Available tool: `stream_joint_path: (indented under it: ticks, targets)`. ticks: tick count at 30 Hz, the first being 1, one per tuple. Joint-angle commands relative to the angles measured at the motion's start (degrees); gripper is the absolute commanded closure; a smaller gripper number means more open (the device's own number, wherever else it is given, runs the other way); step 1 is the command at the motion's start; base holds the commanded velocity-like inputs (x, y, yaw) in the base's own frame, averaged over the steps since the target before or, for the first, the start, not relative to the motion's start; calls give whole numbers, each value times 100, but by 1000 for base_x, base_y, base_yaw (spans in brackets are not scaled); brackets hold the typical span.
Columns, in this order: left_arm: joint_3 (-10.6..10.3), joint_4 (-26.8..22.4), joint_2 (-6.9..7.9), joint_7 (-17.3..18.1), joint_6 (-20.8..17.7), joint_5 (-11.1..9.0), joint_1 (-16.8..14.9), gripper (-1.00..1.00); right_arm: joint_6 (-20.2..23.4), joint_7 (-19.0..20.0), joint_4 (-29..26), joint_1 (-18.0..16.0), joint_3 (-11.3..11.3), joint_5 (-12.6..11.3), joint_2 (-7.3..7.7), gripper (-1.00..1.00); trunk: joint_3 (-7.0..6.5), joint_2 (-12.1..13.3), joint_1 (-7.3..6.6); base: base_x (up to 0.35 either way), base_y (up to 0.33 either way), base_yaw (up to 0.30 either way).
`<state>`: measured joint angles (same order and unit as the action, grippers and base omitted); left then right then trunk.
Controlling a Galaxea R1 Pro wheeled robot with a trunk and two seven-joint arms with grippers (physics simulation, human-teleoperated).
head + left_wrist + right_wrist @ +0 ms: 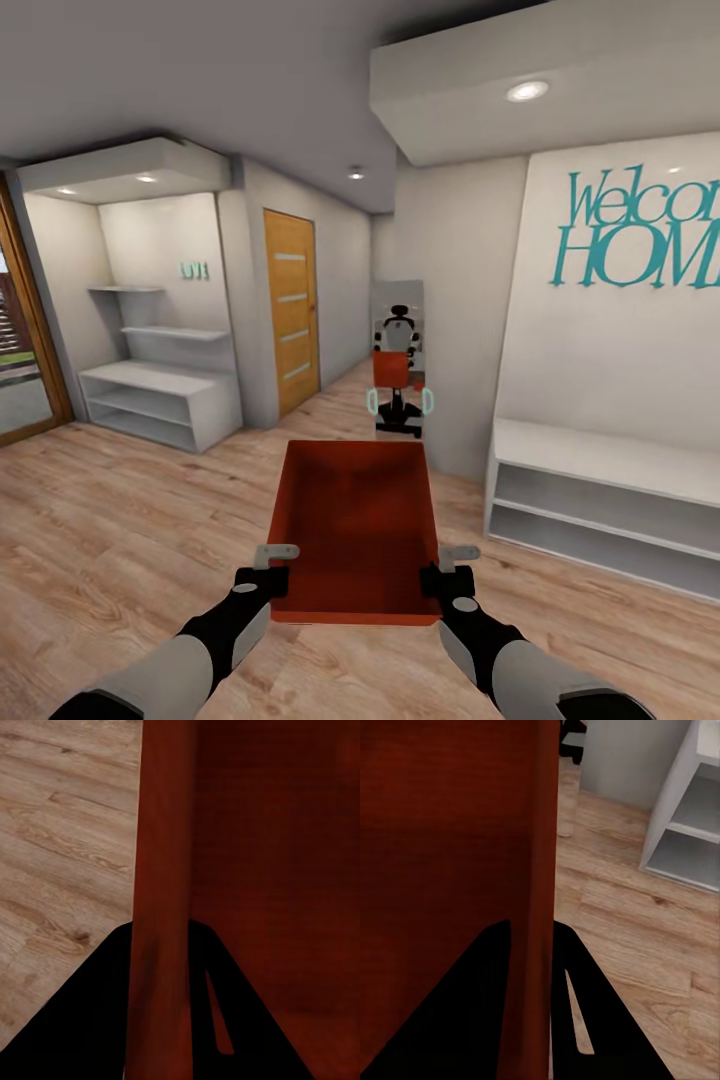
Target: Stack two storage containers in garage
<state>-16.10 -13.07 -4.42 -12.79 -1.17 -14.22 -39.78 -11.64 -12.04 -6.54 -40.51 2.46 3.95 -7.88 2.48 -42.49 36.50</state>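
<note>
I hold one orange-red storage container [355,520] out in front of me above light wood planks, its open top facing up and nothing inside. My left gripper [268,572] is shut on its left wall near the front corner. My right gripper [450,572] is shut on its right wall. In the left wrist view the container wall [161,855] runs between the dark fingers of the left gripper [161,941]. The right wrist view shows the same: the wall [540,832] is pinched in the right gripper [531,937].
This is a hallway with wood plank flooring [120,540]. A low white shelf bench [600,500] stands at the right under a "Welcome HOME" wall. White shelving [160,400] fills the left alcove. A wooden door [290,310] and a mirror [398,370] showing my reflection lie ahead.
</note>
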Motion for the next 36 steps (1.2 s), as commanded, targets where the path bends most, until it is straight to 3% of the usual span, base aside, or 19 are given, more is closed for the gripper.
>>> stream_joint_path:
  ticks: [1,9,36]
  targets:
    - [274,-20,26,-119,-15,59,-12,100,-16,-70,12,-1,0,1,24,100,10,-8,5,321,0,0]
    - [274,-21,28,-119,-15,59,-12,100,-10,-63,13,-1,0,-3,30,100,10,-8,5,321,0,54]
    - [274,-21,26,-119,-15,59,-12,100,-10,-61,12,-1,0,10,32,100,10,-8,5,321,0,252]
